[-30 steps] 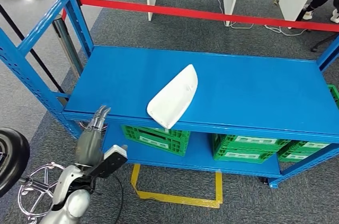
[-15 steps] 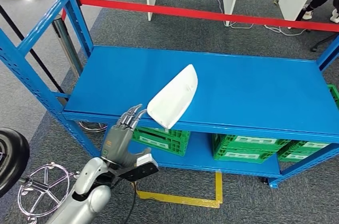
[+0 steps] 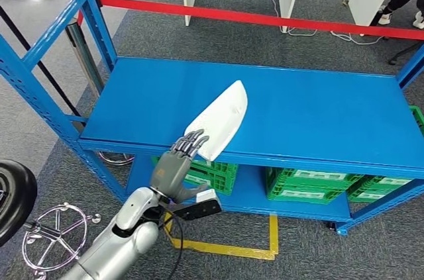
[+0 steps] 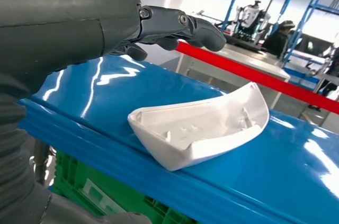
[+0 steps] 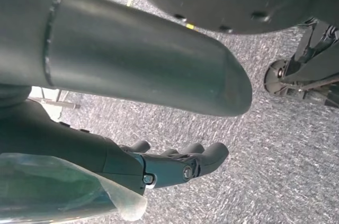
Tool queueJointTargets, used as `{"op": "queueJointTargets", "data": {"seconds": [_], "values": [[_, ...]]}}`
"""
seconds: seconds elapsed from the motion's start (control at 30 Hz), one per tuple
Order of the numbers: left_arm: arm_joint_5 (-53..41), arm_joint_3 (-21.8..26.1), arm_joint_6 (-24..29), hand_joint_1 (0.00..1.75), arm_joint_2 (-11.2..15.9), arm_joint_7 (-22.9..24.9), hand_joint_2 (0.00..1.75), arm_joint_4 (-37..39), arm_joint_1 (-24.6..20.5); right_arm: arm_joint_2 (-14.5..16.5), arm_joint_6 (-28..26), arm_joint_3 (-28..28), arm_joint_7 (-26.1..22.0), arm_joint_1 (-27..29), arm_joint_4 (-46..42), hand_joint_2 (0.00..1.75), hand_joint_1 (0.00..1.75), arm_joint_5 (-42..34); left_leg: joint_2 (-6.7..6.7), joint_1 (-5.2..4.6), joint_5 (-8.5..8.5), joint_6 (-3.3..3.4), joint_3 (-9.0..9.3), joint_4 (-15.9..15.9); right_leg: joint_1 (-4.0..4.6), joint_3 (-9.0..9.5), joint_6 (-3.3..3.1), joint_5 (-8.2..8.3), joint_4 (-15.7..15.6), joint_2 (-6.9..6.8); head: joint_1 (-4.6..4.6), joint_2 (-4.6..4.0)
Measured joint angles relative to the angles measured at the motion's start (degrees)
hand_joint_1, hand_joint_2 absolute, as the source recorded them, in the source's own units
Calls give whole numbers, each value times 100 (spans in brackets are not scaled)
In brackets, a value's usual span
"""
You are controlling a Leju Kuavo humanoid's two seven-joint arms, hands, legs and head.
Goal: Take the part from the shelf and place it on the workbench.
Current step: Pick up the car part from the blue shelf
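Note:
The white curved plastic part (image 3: 218, 122) lies on the blue shelf (image 3: 280, 104), its near end jutting over the front edge. My left hand (image 3: 176, 168) is raised in front of that edge, fingers apart and empty, fingertips over the part's near end. In the left wrist view the part (image 4: 199, 126) lies hollow side up on the shelf top, with my fingers (image 4: 180, 25) stretched out above and beside it, not touching. My right hand (image 5: 168, 166) hangs over grey carpet, fingers loosely extended and holding nothing.
Green crates (image 3: 200, 173) sit on the lower shelf. Blue uprights (image 3: 40, 88) frame the shelf's left side. A red barrier tape (image 3: 260, 18) runs behind it. A chair base (image 3: 50, 233) stands at the lower left, and yellow floor tape (image 3: 225, 248) marks the carpet.
My left arm has swung right and forward along the shelf's front edge, bringing the hand from the shelf's left corner up to the part's near end. The part has not moved.

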Motion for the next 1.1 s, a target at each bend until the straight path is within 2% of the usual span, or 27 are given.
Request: {"op": "queueJointTargets", "data": {"seconds": [0.2,0.57,1.1], "values": [[78,-1,3,0,-174,46,175,488,-285,-86,72,37,-30,-4,0,0,0,34,0,-1,0,0,0,2,-1,-1,1,1,0,0,0,0],[62,-2,11,0,-287,107,175,884,-490,-121,72,85,-27,-4,0,0,0,55,0,0,0,1,-1,2,0,-2,1,1,0,0,-1,0],[56,-1,246,0,-656,39,175,2469,-1235,-197,216,92,86,-4,2,0,0,34,0,-1,1,2,-2,3,-1,-2,5,4,0,1,-1,0]]}}
